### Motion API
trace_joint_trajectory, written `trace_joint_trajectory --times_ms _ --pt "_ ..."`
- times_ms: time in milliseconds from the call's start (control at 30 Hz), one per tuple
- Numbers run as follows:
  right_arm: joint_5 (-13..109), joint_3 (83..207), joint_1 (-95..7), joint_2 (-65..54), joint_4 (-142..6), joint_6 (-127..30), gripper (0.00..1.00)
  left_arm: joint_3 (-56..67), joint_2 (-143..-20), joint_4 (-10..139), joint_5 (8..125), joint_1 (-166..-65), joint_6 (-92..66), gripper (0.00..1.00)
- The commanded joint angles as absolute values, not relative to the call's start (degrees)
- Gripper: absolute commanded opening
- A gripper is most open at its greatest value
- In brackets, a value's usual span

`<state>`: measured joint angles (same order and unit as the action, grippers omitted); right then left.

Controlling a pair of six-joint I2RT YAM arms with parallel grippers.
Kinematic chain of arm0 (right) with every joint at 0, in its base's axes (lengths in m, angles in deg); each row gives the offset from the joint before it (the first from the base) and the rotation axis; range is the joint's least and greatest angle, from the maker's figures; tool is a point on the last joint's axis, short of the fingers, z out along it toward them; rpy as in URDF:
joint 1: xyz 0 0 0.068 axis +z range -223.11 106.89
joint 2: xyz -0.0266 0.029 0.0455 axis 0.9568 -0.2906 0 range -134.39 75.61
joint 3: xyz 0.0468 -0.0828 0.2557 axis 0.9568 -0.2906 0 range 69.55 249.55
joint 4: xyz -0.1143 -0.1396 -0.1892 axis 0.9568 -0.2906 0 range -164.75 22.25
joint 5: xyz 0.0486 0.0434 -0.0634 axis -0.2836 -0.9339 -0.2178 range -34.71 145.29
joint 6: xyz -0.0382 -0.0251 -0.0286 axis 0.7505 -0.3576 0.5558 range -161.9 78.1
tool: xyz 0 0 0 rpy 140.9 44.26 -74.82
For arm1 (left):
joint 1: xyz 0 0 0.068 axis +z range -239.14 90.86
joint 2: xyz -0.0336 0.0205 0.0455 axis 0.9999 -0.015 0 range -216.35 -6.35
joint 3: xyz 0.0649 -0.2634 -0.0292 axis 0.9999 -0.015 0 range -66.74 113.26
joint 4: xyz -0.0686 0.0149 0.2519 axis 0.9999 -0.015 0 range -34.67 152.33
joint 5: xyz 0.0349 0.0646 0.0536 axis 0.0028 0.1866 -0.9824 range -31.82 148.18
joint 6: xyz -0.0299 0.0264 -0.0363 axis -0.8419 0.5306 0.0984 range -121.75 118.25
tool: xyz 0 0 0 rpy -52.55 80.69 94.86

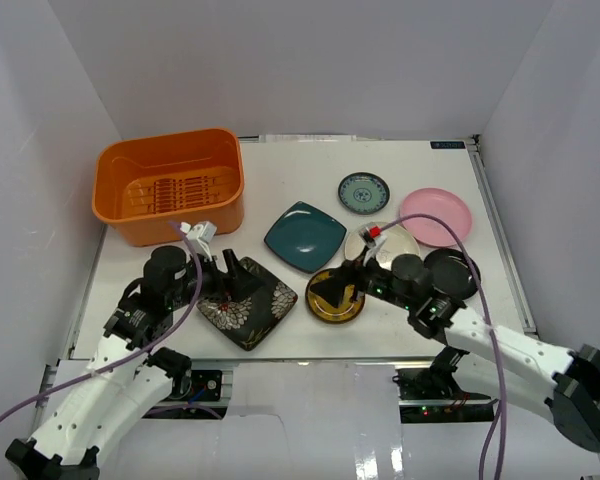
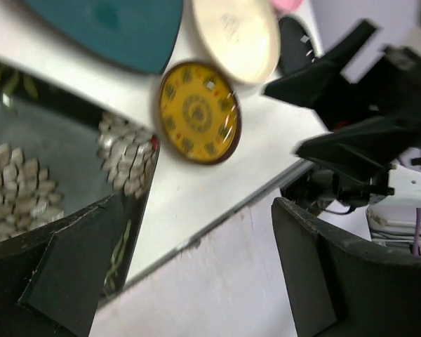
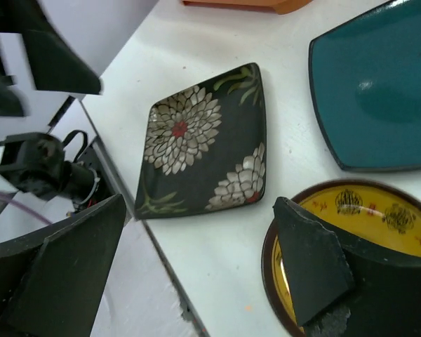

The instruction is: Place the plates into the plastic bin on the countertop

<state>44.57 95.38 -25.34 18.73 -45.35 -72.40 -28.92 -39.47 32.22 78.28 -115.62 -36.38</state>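
Note:
The orange plastic bin (image 1: 170, 185) stands at the back left of the white countertop (image 1: 290, 175). The black floral square plate (image 1: 248, 303) lies at the front, with my open left gripper (image 1: 230, 275) above it; its left finger (image 2: 77, 260) overlaps that plate's edge (image 2: 42, 168). My open right gripper (image 1: 335, 290) hangs over the amber-yellow plate (image 1: 335, 297), with one finger (image 3: 316, 260) above its rim (image 3: 379, 225). The teal square plate (image 1: 305, 236), small teal patterned round (image 1: 364, 192), pink (image 1: 435, 215), cream (image 1: 380, 243) and black round (image 1: 450, 272) plates lie on the countertop.
White walls enclose the countertop on three sides. The front edge (image 3: 161, 260) runs just below both grippers. The right arm (image 2: 365, 105) shows close by in the left wrist view. The bin holds no plate.

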Motion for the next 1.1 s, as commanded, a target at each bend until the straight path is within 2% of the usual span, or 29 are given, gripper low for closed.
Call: trace_joint_trajectory --times_ms 0,167,467,800,1067 --pt "46.14 89.43 -24.77 29.24 -51.65 -72.31 0.92 -27.02 -42.28 20.8 79.55 -115.6 -39.54 0.98" --pt "50.19 82.66 -24.59 41.06 -59.21 -72.75 0.91 -27.79 -46.6 10.92 76.11 -115.6 -46.64 0.98" --pt "47.38 79.05 -24.68 51.35 -61.15 -73.36 0.88 -35.0 -32.98 3.54 66.19 -115.6 -65.45 0.98" --pt "41.67 77.47 -24.59 47.58 -56.15 -74.15 0.86 -45.46 -32.36 8.36 67.85 -115.6 -72.59 0.97" --pt "43.07 77.38 -22.04 35.81 -43.59 -78.1 0.83 -53.11 -30.07 19.07 64.6 -115.6 -75.23 0.91"
